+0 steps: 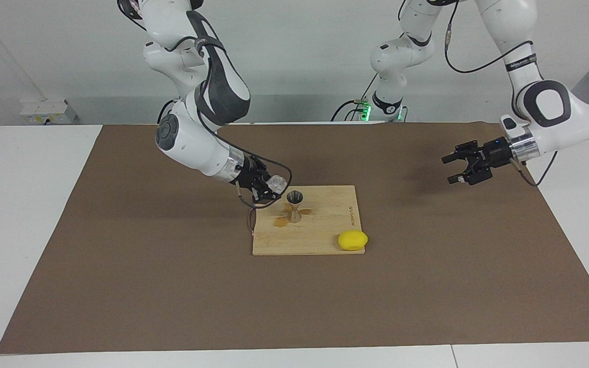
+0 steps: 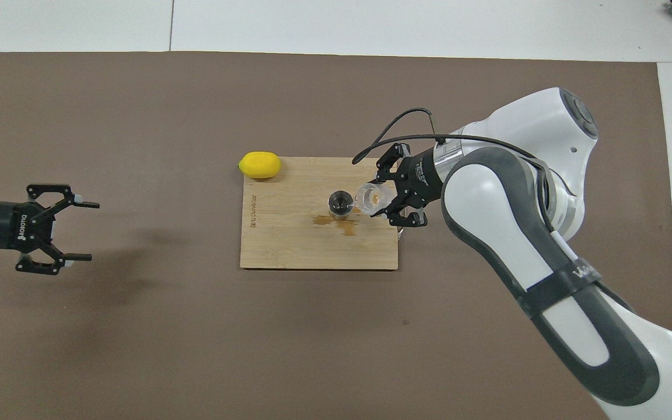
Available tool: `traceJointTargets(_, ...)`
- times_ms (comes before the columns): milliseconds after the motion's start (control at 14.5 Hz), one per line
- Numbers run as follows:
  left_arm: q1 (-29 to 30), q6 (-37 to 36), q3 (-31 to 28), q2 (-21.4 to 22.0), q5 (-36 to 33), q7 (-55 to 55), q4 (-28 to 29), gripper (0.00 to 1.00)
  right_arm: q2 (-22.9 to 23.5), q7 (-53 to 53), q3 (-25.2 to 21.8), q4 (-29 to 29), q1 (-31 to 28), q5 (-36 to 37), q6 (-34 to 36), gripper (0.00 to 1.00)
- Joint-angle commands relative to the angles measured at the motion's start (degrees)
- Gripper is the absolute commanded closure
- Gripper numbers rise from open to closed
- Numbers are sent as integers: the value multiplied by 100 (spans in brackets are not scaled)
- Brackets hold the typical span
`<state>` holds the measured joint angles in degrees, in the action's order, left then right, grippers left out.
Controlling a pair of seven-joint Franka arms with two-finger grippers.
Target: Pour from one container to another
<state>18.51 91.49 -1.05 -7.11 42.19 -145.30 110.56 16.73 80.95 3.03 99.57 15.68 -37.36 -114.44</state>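
A small clear glass cup (image 1: pixel 276 183) (image 2: pixel 369 196) hangs tilted in the air, its mouth turned toward the jigger. My right gripper (image 1: pixel 272 188) (image 2: pixel 374 197) is shut on it. The silver hourglass jigger (image 1: pixel 294 206) (image 2: pixel 340 205) stands upright on the wooden board (image 1: pixel 325 232) (image 2: pixel 289 245), just beside the cup's mouth. My left gripper (image 1: pixel 455 167) (image 2: pixel 82 230) hovers open over the brown mat toward the left arm's end of the table, holding nothing.
A yellow lemon (image 1: pixel 353 240) (image 2: pixel 260 164) lies at the board's corner farthest from the robots, toward the left arm's end. Brown liquid stains (image 1: pixel 280 221) (image 2: pixel 342 224) mark the board around the jigger. A brown mat (image 1: pixel 172 286) covers the table.
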Motion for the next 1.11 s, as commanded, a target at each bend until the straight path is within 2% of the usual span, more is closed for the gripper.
traceJointTargets(0, 56, -141, 43, 42, -623, 125, -438, 0, 102, 307, 22, -174, 49, 448, -26, 100)
traceJointTargets(346, -75, -9, 113, 578, -1494, 985, -659, 0, 243, 729, 22, -508, 102, 528, -17, 100)
traceJointTargets(484, -434, 52, 114, 885, -1948, 1379, -728, 0, 269, 939, 13, -544, 172, 580, -26, 100)
traceJointTargets(692, -830, 176, 122, 1299, -2416, 2618, -791, 0, 304, 1309, 22, -675, 234, 817, -26, 100)
traceJointTargets(1038, -1568, 281, 166, 1388, -3049, 5226, -843, 0, 339, 1599, 13, -746, 374, 1221, 27, 100)
